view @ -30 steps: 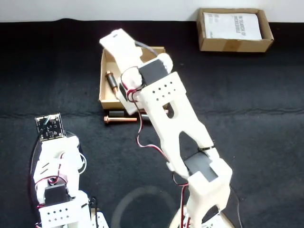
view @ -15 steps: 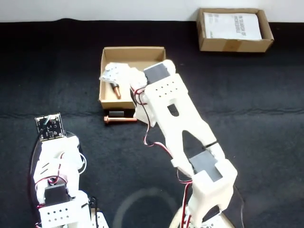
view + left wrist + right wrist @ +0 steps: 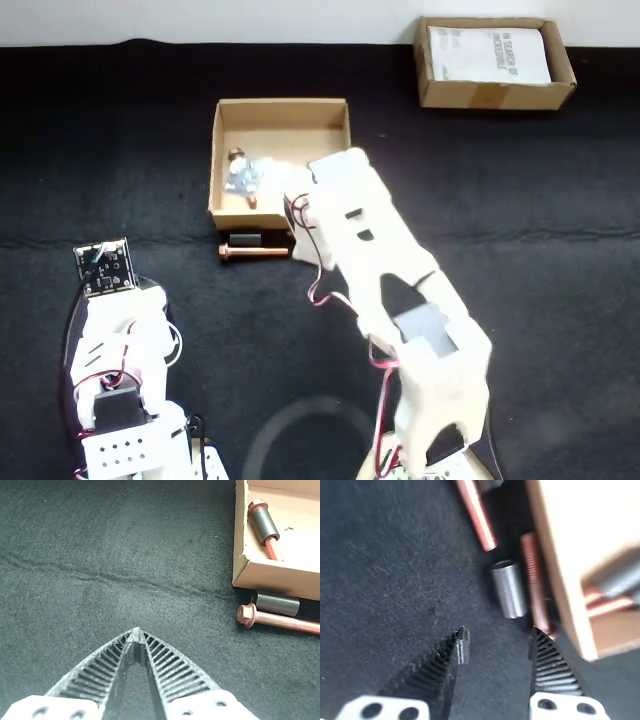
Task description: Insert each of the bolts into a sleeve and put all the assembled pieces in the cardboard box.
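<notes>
Jaws apart, the right gripper (image 3: 497, 647) hangs over a short grey metal sleeve (image 3: 509, 590) beside the brown cardboard box (image 3: 285, 125), upper centre, apparently to grasp it. The left gripper (image 3: 136, 632) is pressed together.

High camera: fixed off the arms, set well above, looking down on the tabletop (image 3: 560, 300). You get both arms coming in from the near edge and the cardboard box (image 3: 282, 108) farther back.

Left wrist camera: sits behind the left hand (image 3: 137, 631), looks along its fingers down at the tabletop from some way off, and takes in one box corner.

Right wrist camera: same mount behind the right hand (image 3: 498, 640), far closer to the surface, hard by the box's near wall.

All three share that wall and the strip before it.
</notes>
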